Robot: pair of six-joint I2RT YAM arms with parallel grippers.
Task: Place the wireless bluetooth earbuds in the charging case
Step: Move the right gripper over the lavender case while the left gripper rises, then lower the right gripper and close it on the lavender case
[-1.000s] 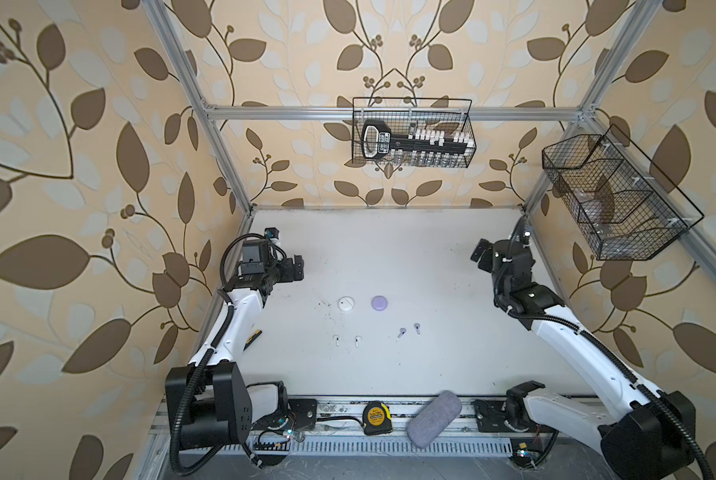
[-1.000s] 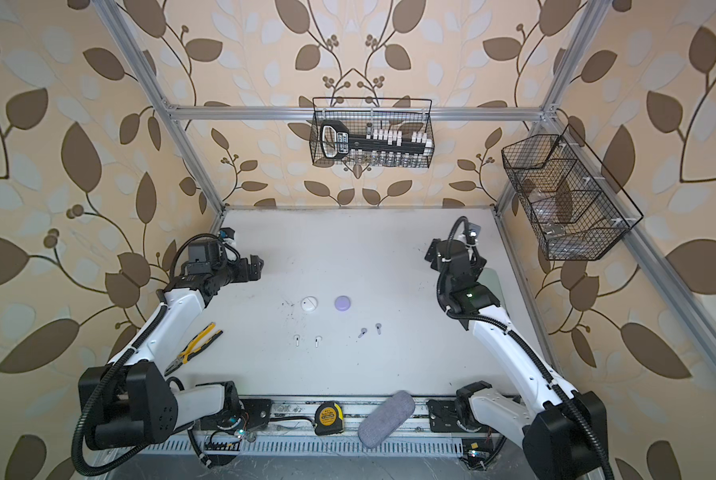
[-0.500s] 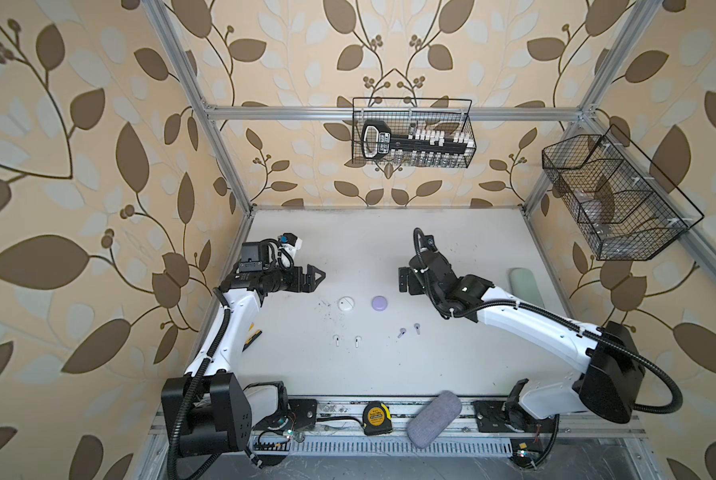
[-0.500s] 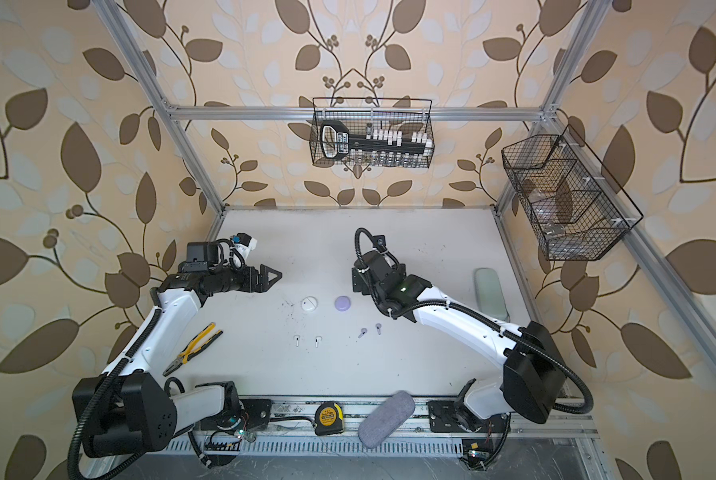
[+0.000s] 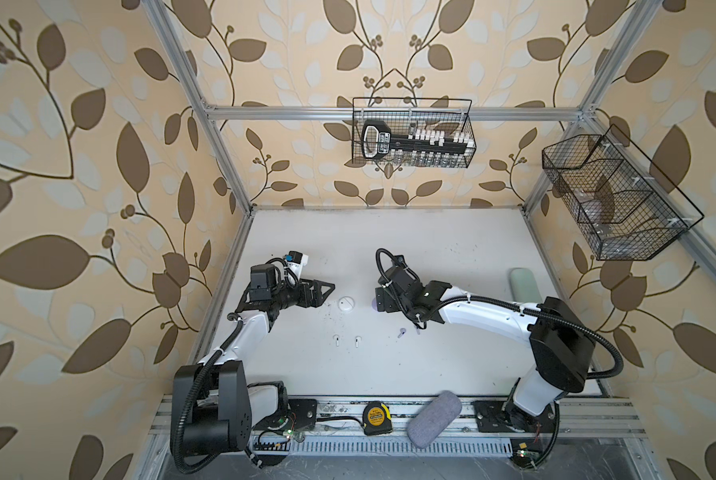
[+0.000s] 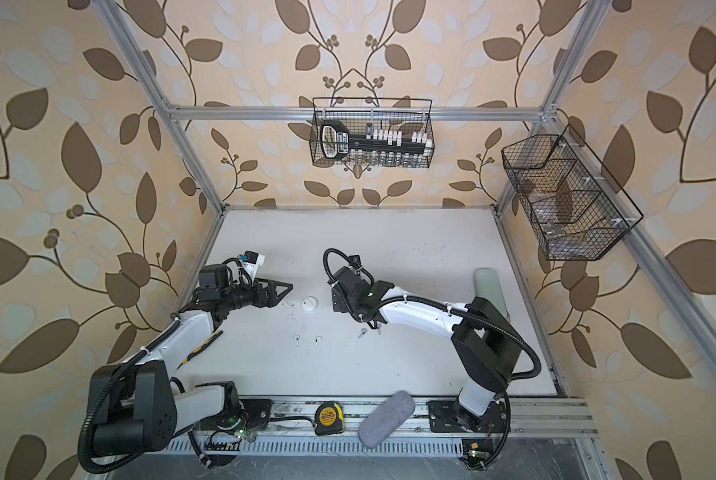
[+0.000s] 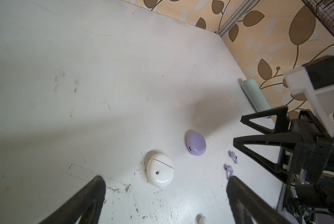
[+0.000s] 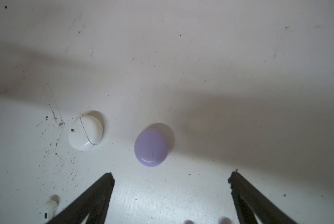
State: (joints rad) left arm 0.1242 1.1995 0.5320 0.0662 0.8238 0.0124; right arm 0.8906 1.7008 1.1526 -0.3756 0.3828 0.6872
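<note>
Four earbuds are loose on the tabletop (image 5: 431, 257), none in a case. The two white earbuds (image 5: 336, 340) lie side by side, not touching, on the near side of the white case (image 5: 346, 304). The two lavender earbuds (image 5: 402, 332) lie close together to the right of the white pair, just by the right arm's wrist in both top views. The left wrist view shows them beside the lavender case (image 7: 196, 143), apart from it.

Both cases lie flat with lids shut, near each other and not touching. The white case has a dark speck on its lid.

The left end effector (image 7: 165, 180) is released: fingers spread wide with nothing between them. It points at the white case, which sits just ahead of the fingertips with no contact visible.

The right end effector (image 8: 171, 175) is also released, wide and empty. It hangs over the lavender case, which lies just ahead of the fingertips, not between them and not touched. In the top views its wrist covers most of that case. One white earbud shows at the edge of the right wrist view.

A pale green case (image 5: 522, 282) lies at the tabletop's right edge. A grey pouch (image 5: 433, 417) and a tape measure (image 5: 375, 417) sit on the front rail. Pliers (image 6: 204, 347) lie by the left arm. Two wire baskets (image 5: 412, 133) hang on the walls.
</note>
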